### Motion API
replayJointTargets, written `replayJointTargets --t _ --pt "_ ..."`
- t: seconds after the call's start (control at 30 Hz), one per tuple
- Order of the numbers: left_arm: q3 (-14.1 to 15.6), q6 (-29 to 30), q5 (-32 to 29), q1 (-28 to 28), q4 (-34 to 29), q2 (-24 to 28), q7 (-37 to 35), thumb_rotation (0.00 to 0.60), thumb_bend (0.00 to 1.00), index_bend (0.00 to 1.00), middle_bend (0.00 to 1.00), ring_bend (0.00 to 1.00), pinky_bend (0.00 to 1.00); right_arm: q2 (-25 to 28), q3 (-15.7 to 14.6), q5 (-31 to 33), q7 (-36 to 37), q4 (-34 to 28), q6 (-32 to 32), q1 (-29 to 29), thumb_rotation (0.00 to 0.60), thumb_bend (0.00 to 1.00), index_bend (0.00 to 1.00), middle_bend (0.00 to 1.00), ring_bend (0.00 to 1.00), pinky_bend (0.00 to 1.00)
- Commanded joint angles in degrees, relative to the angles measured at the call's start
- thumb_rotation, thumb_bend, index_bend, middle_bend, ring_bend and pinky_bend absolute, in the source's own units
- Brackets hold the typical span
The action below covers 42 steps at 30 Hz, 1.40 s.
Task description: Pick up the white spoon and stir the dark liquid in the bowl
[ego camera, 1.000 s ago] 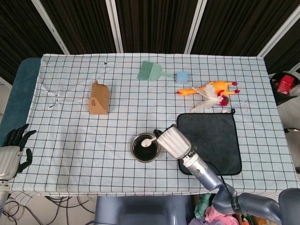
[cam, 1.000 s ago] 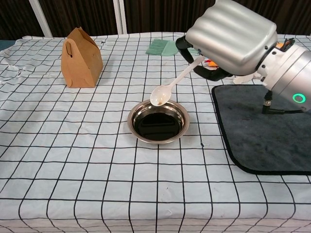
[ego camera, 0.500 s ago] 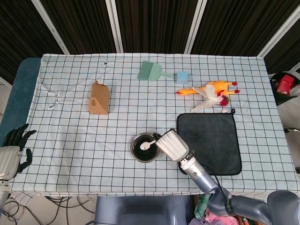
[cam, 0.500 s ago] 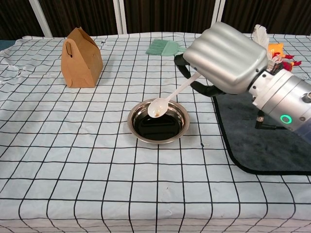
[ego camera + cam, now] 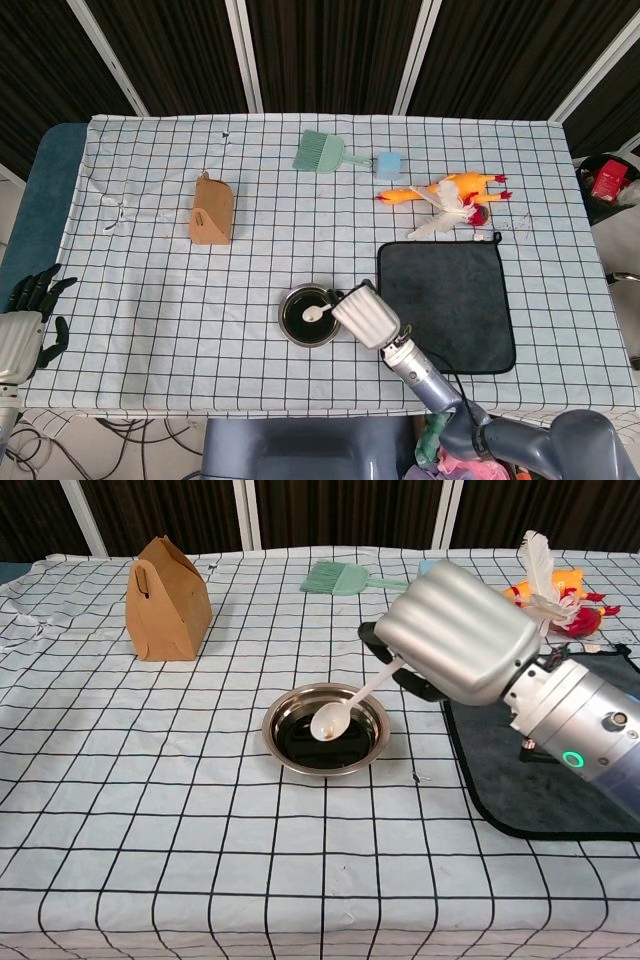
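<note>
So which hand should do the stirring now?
The right hand. It already holds the spoon, whose scoop sits over the dark liquid in the bowl. The left hand is far off at the table's edge, holding nothing.

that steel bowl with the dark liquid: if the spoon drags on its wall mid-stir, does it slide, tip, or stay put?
Probably slides rather than tips: the bowl is low and wide with a flared rim, and sits on the loose checked cloth. It looks like thin metal, so likely light. The dark liquid lies shallow, so a shove may slosh it. The right hand holds the white spoon over it.
</note>
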Motion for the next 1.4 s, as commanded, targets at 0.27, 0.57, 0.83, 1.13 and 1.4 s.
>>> replayJointTargets --t 0.27,0.57,0.83,1.13,1.4 --pt "0.0 0.02 -0.01 0.02 0.06 0.03 -0.08 0.6 0.73 0.17 0.0 0.0 0.0 -3.44 -0.45 -0.88 1.61 4.92 1.37 0.25 0.6 0.39 0.68 1.0 1.0 1.0" --pt "-0.03 0.01 -0.05 0.01 0.03 0.04 -0.03 0.6 0.73 0.17 0.0 0.0 0.0 -5.36 -0.25 -0.62 2.54 8.7 0.99 1.01 0.6 0.39 0.68 1.0 1.0 1.0" --pt "-0.02 0.06 -0.02 0.04 0.08 0.01 -0.03 0.6 0.73 0.17 0.0 0.0 0.0 -6.58 -0.11 -0.11 3.71 11.34 1.07 1.38 0.6 0.39 0.69 1.0 1.0 1.0" --pt "0.0 0.12 0.11 0.03 0.2 -0.04 0.0 0.6 0.73 0.17 0.0 0.0 0.0 -7.89 0.92 1.21 4.72 13.27 1.0 2.05 0.6 0.39 0.69 1.0 1.0 1.0" --pt "0.01 0.11 0.07 0.05 0.43 -0.14 -0.05 0.6 0.73 0.17 0.0 0.0 0.0 -7.13 0.81 1.4 4.91 14.2 1.51 2.13 0.6 0.39 0.7 1.0 1.0 1.0"
